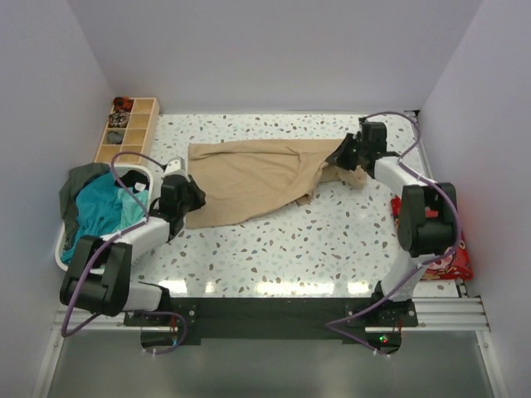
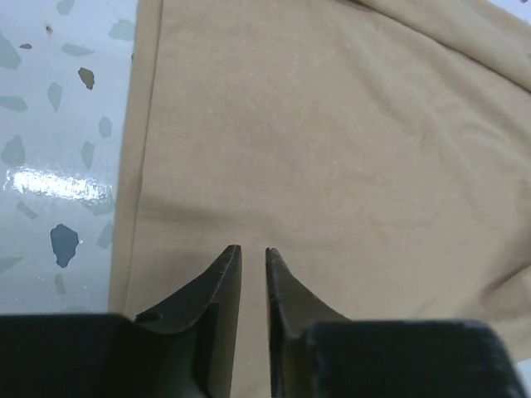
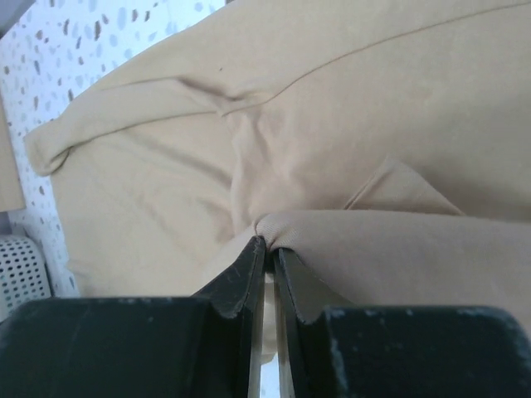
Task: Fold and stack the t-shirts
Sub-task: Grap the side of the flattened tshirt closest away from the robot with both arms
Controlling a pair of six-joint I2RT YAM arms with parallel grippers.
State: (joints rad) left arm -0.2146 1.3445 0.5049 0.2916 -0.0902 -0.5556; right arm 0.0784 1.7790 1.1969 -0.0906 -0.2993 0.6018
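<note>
A large sandy-beige t-shirt (image 1: 249, 178) lies spread and rumpled across the middle of the table. My right gripper (image 1: 340, 157) is shut on a fold of its right end; in the right wrist view (image 3: 270, 243) cloth bunches at the tips. My left gripper (image 1: 192, 199) is over the shirt's near left edge. In the left wrist view (image 2: 252, 249) its jaws stand almost together, a thin slit between them, with flat beige cloth (image 2: 332, 149) beneath and nothing pinched that I can see. A teal t-shirt (image 1: 104, 207) and a dark grey-green one (image 1: 79, 182) are heaped in the basket.
A white plastic basket (image 1: 62, 249) stands at the left edge of the table. A wooden compartment tray (image 1: 129, 128) sits at the back left. A red packet (image 1: 452, 261) lies at the right edge. Speckled table top (image 1: 290, 249) shows in front of the shirt.
</note>
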